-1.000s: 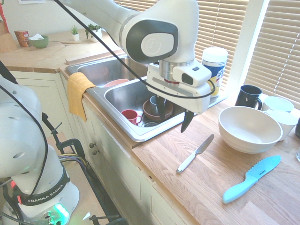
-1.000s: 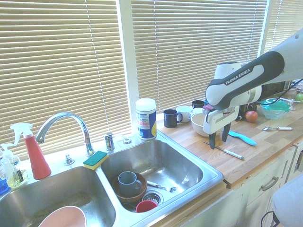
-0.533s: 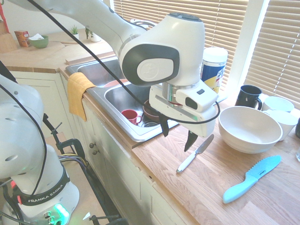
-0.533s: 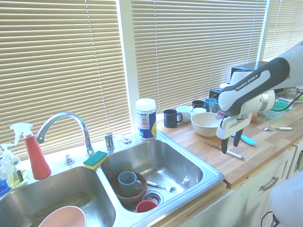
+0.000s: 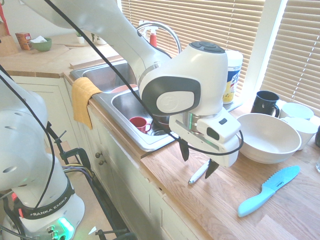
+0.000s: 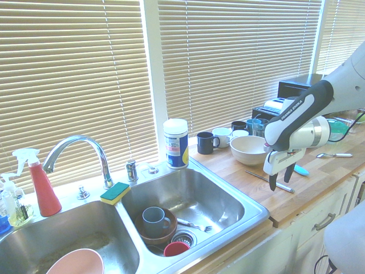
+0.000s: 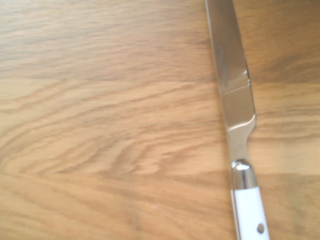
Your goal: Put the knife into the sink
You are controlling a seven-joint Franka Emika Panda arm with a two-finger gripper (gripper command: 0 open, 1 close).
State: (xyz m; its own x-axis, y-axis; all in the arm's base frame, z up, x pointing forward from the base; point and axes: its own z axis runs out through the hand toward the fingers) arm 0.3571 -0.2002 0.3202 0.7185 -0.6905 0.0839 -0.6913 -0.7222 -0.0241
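White-handled knife [image 7: 237,110] lies on wood-grain countertop [image 7: 120,130].

From my feed: knife handle [image 7: 251,212] white, its blade [image 7: 232,75] silver; serrated knife [image 5: 267,191] light blue; counter [image 5: 172,175] light-brown wood grain in planks; sink [image 6: 194,197] steel grey; cup in sink's basin [image 5: 140,124] red; towel over sink's edge [image 5: 84,99] orange-yellow; sponge by sink's back edge [image 6: 115,193] green over yellow; bowl [image 5: 265,140] off-white

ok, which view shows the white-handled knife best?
Wrist view: the knife is large there, blade and part of the handle unobstructed. First exterior view shows mainly the handle, the hand hiding the blade; second exterior shows it small, partly behind the fingers.
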